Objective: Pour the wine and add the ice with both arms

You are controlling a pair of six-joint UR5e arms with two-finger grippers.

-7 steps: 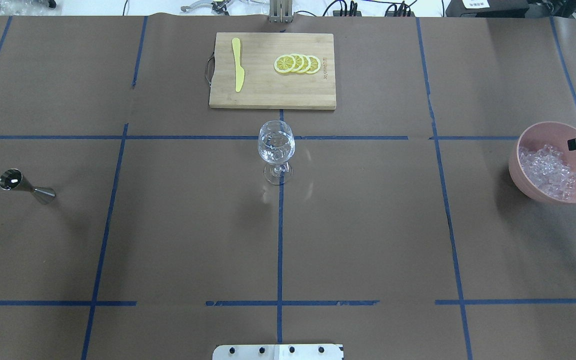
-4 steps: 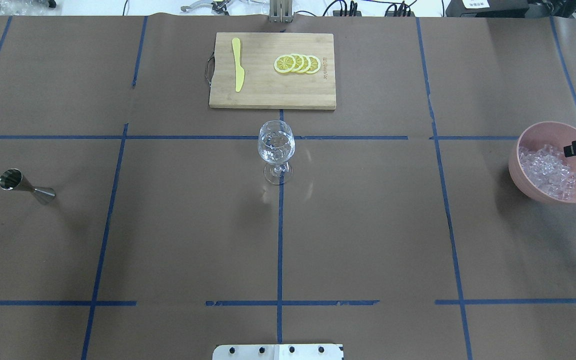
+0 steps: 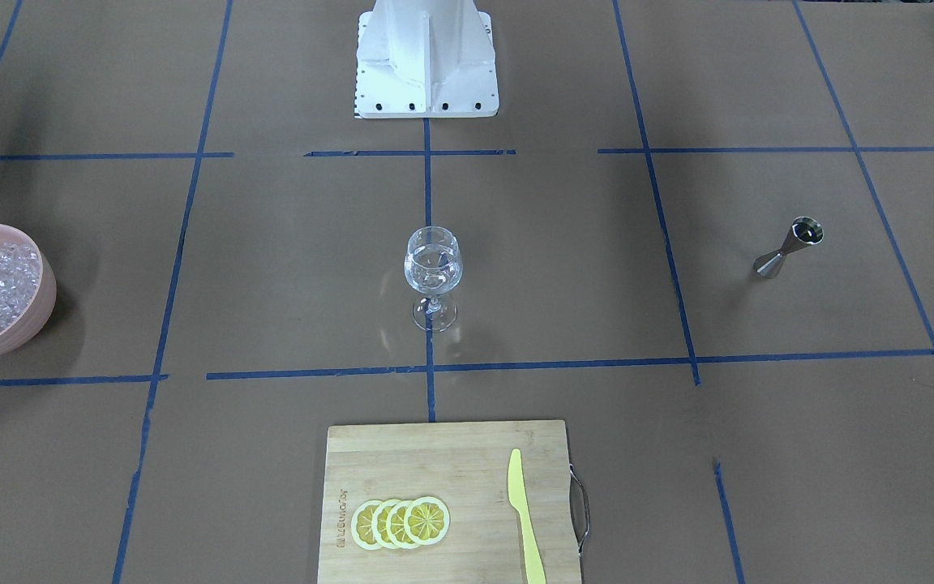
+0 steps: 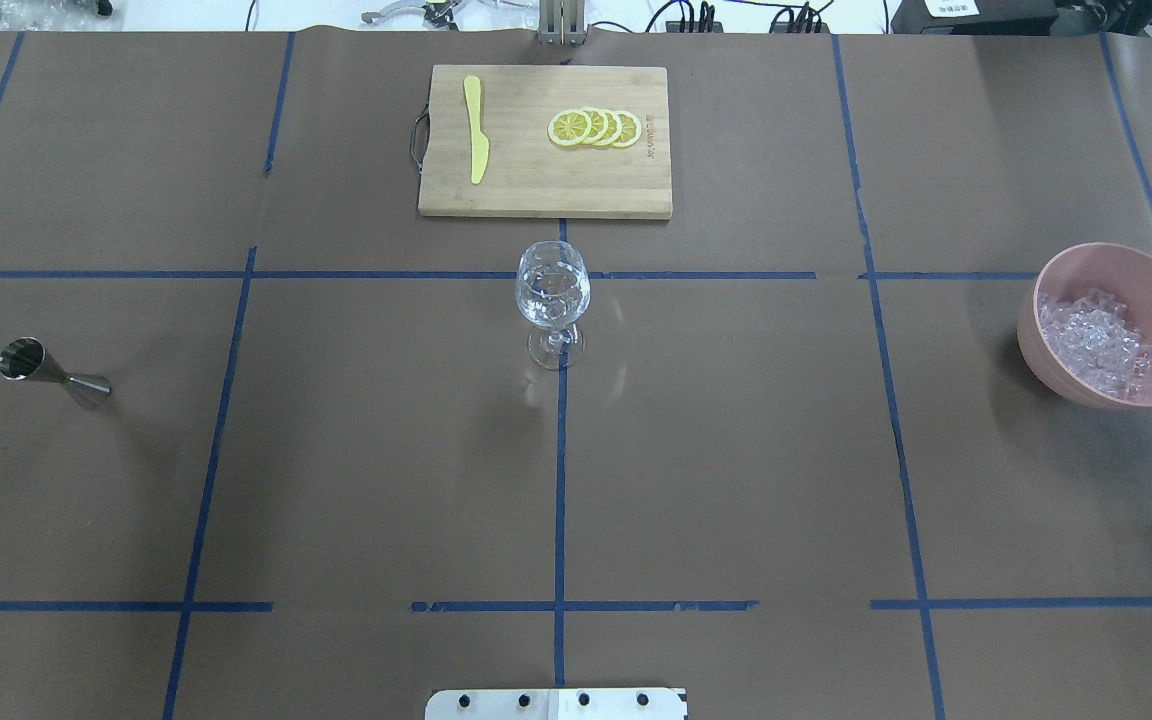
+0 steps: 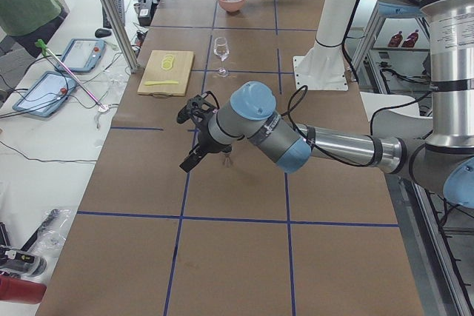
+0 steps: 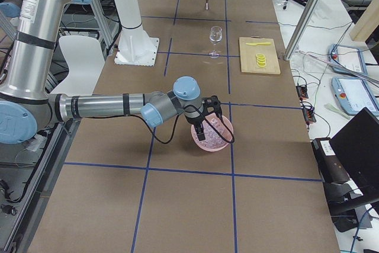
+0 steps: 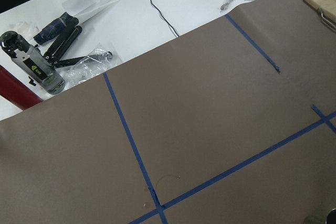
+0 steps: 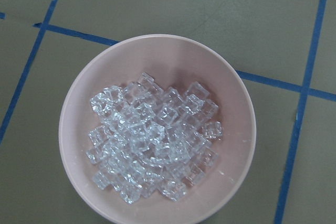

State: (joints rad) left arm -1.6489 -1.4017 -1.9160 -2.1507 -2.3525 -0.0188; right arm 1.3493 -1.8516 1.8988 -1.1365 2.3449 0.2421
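Note:
A clear wine glass stands at the table's middle, also in the front view. Ice fills a pink bowl at the right edge; the right wrist view looks straight down on the ice. A steel jigger stands far left. My right gripper hangs just above the bowl and shows in both side views; it is open. My left gripper hovers over the table's left part and shows only in the left side view; it is also open.
A wooden cutting board at the far middle carries lemon slices and a yellow knife. The white pedestal base stands at the near edge. Tools and bags lie on the white bench beyond the table.
The black tip of my right gripper, which reached over the bowl's right rim in the overhead view, is no longer in that view. Nothing on the table has moved.

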